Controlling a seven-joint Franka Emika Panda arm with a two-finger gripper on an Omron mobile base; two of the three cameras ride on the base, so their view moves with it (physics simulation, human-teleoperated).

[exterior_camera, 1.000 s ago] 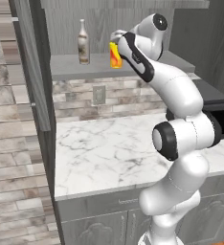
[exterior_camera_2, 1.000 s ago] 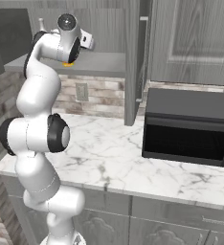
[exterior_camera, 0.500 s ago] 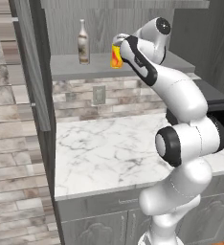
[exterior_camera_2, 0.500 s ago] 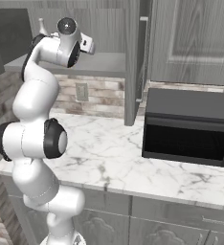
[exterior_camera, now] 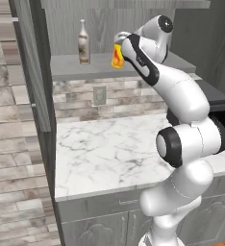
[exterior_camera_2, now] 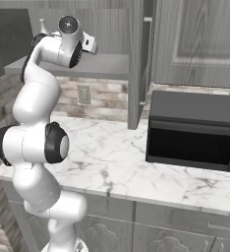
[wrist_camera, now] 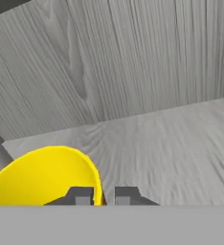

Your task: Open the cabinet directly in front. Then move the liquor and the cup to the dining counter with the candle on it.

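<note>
The gripper (wrist_camera: pixel 99 196) has closed from wide open. Its fingers (wrist_camera: pixel 80 195) now pinch the cup (wrist_camera: pixel 44 176) rim, one tip inside the wall, one outside.

A white, grey-veined marble counter (exterior_camera: pixel 109 149) runs above grey raised-panel base cabinets (exterior_camera_2: pixel 186 229), backed by a grey-and-tan brick backsplash (exterior_camera: pixel 133 98) carrying a wall outlet (exterior_camera: pixel 99 95). To the right on the counter stands a black microwave (exterior_camera_2: pixel 195 130); at far left rises a brick wall (exterior_camera: pixel 8 158). Light is even and diffuse.
</note>
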